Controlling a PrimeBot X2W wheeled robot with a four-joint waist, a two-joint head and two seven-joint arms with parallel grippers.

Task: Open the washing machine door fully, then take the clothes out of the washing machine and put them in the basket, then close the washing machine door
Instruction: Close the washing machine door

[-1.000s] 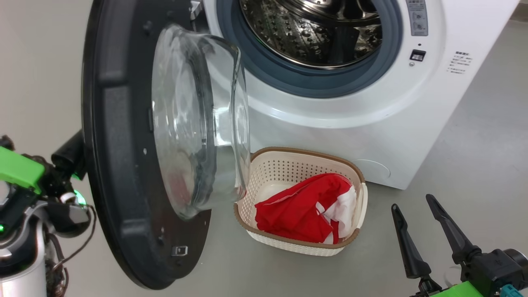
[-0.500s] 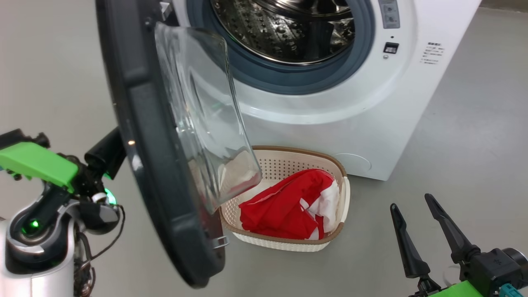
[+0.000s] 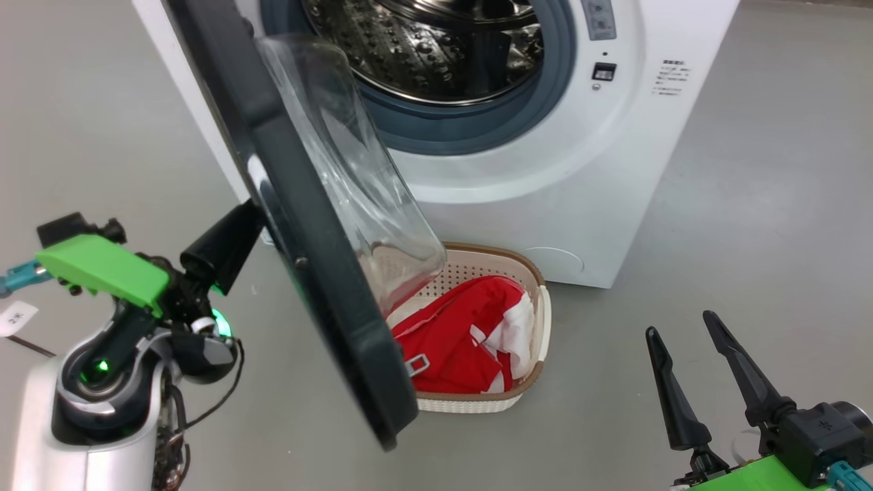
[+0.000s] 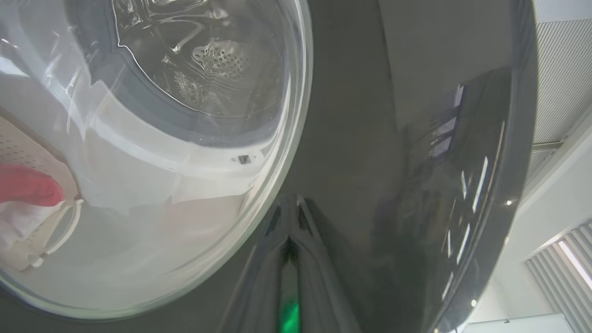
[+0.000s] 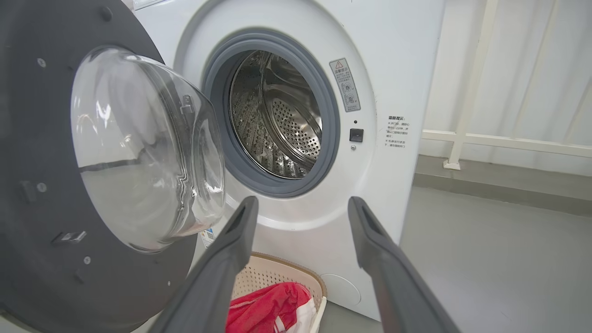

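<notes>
In the head view the door stands half swung at the left side of the washer. The left gripper, fingers together and empty, leans on the door's outer face, so the step in hand looks like the closing push. The chief risk is a slip: closed tips on glossy plastic have no hold, and as the door turns toward the washer they may slide off and leave it unlatched. The glass bowl overlaps the basket, which sits on the floor right in front of the washer with the clothes in it. Whether bowl and rim touch I cannot tell, but a snag there would drag the basket. The right gripper, fingers apart and empty, hangs well out in front of the washer's right side, clear of the swing. The left wrist view shows the tips pressed to the black face beside the glass. The right wrist view shows the drum bare, with nothing across the gasket to stop the door shutting.
</notes>
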